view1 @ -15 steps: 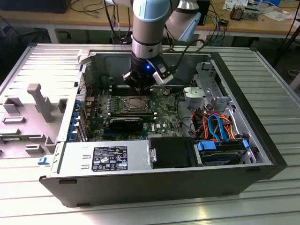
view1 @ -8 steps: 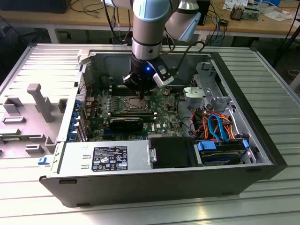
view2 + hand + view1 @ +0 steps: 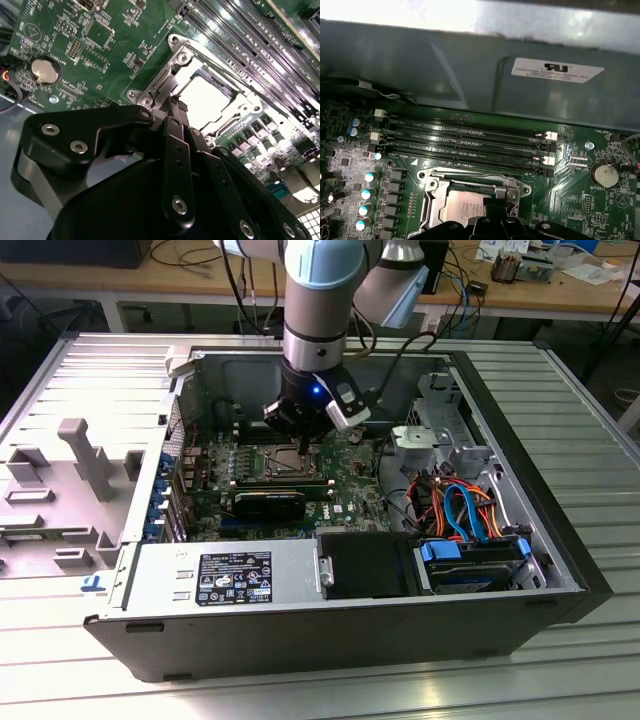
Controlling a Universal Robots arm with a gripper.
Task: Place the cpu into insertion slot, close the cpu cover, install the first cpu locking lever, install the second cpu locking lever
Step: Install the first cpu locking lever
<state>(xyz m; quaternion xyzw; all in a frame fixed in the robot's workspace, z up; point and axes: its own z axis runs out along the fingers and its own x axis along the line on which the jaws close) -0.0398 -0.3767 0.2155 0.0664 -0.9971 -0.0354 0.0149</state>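
Fingers (image 3: 175, 107) shut at the cpu cover (image 3: 165, 75) edge — cpu (image 3: 205, 95) beneath

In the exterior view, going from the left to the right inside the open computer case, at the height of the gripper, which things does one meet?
Blue card clips → CPU socket with its silver cover → gripper over the socket → grey metal bracket → orange and blue cables.
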